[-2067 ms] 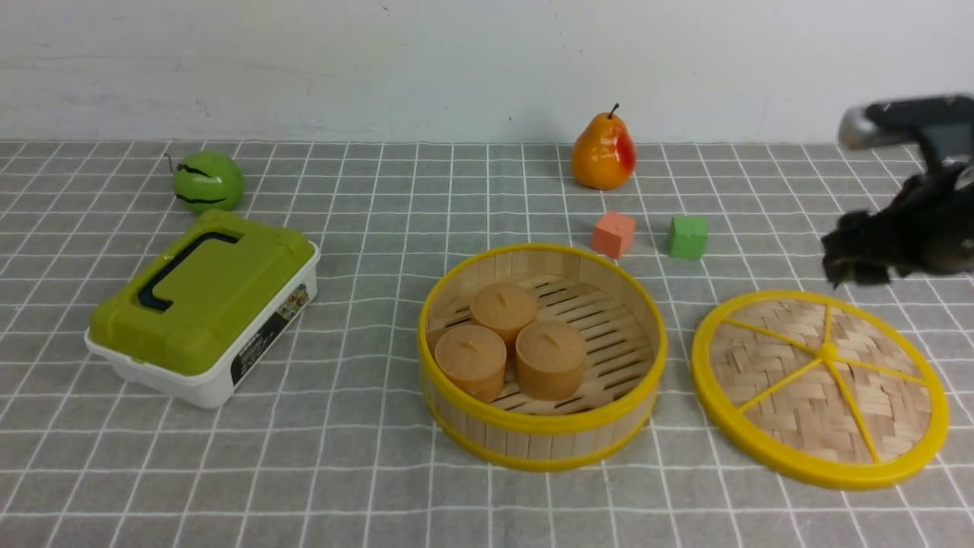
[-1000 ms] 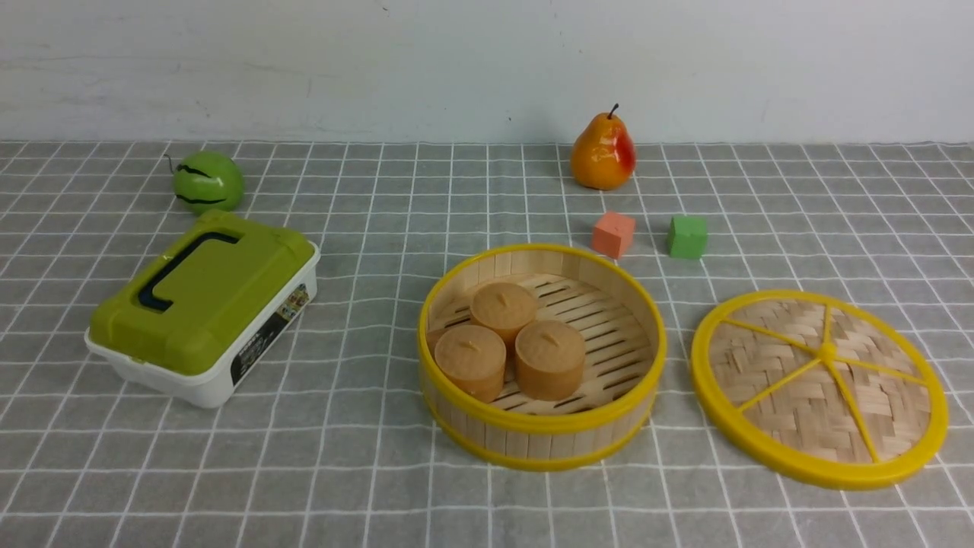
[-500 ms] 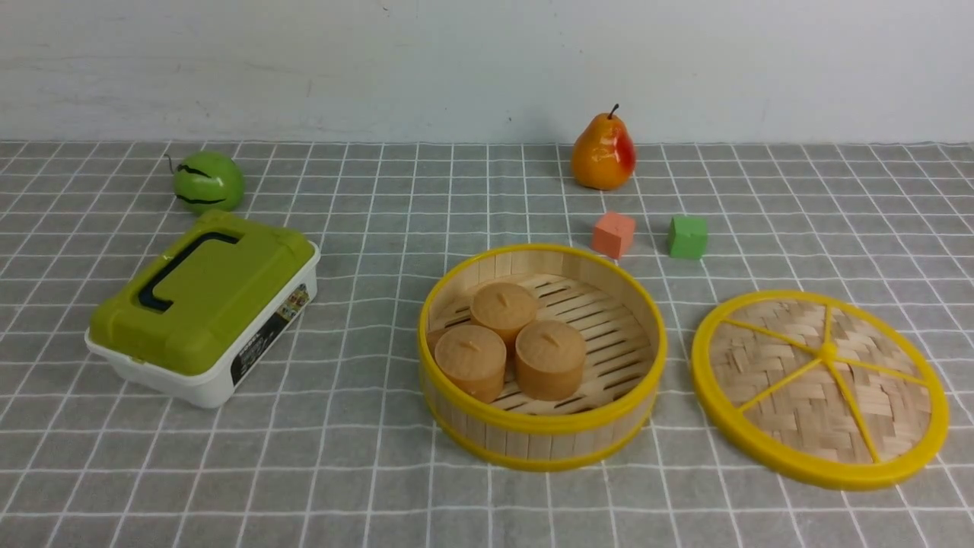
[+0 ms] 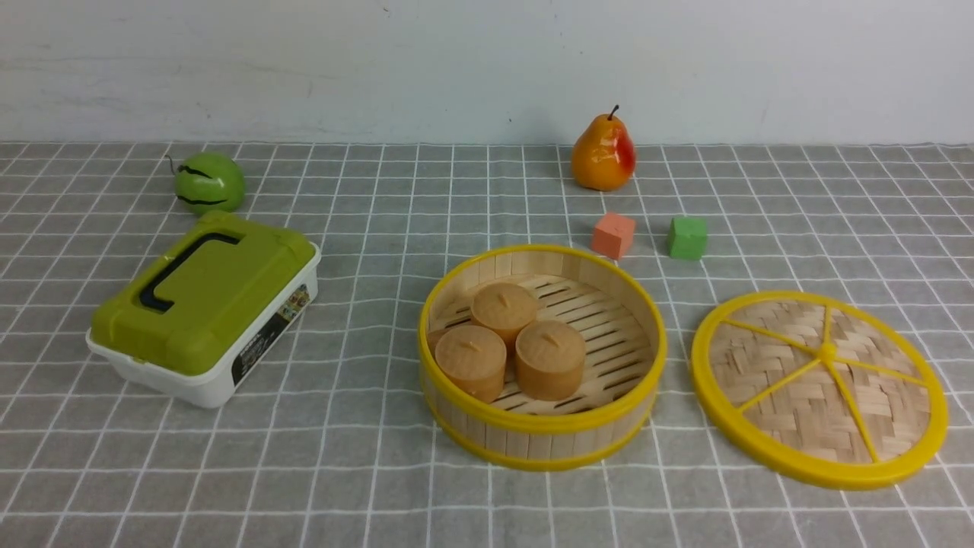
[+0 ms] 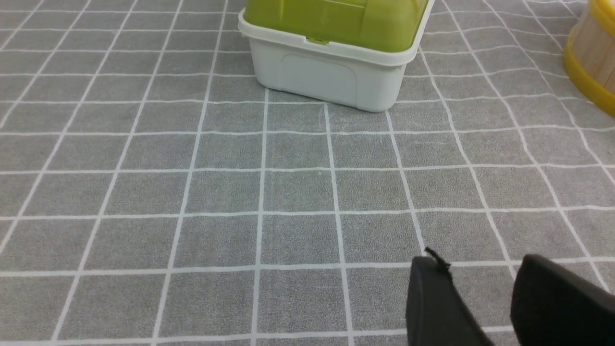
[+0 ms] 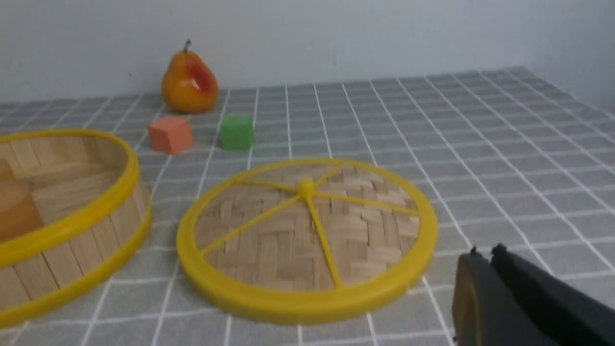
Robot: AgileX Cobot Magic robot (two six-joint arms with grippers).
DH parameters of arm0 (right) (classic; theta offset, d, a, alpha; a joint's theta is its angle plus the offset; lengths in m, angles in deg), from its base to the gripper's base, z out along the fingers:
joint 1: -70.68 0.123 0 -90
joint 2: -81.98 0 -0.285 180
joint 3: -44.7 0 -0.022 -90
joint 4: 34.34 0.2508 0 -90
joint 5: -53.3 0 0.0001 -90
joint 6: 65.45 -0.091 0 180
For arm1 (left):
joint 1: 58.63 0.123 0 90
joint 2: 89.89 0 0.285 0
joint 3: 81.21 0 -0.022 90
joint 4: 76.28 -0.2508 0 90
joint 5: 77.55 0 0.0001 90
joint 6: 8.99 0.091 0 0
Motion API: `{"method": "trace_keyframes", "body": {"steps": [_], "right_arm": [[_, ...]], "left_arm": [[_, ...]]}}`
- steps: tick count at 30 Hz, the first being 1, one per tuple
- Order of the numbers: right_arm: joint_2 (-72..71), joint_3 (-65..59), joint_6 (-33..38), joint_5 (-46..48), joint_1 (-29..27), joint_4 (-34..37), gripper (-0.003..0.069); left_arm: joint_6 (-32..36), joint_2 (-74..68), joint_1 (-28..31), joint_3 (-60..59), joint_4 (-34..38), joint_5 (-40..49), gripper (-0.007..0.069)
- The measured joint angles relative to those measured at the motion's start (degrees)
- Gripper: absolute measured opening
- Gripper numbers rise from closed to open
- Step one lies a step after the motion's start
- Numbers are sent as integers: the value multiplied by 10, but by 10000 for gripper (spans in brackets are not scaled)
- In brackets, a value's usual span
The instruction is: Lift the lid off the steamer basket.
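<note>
The steamer basket point(image 4: 542, 438) stands uncovered at the table's middle, with three brown round cakes point(image 4: 506, 308) on its slatted floor. The lid point(image 4: 820, 388) lies flat on the cloth just right of it, apart from its rim. Neither gripper shows in the front view. In the right wrist view my right gripper point(image 6: 486, 252) hangs shut and empty, on the near side of the lid point(image 6: 307, 235) and off its rim, with the basket point(image 6: 72, 230) beyond. In the left wrist view my left gripper point(image 5: 480, 262) is open over bare cloth, and the basket's wall point(image 5: 591, 53) shows at the edge.
A white box with a green lid point(image 4: 202, 304) sits at the left, ahead of the left gripper point(image 5: 331, 72). A green ball point(image 4: 207, 181), a pear point(image 4: 603, 152), an orange cube point(image 4: 613, 234) and a green cube point(image 4: 687, 237) stand farther back.
Two seconds ago my right arm showed at the front view's right edge above the lid; it has since drawn out of that view. Lid and basket have not moved.
</note>
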Motion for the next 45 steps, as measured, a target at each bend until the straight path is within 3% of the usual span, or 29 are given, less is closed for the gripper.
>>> {"method": "trace_keyframes", "body": {"steps": [4,9,45], "right_arm": [[0,0,-8,72,-1,-2,16],[0,3,-6,96,-1,10,19],[0,5,-7,102,-1,11,60]], "left_arm": [[0,0,0,0,0,0,239],[0,0,0,0,0,0,239],[0,0,0,0,0,0,239]]}}
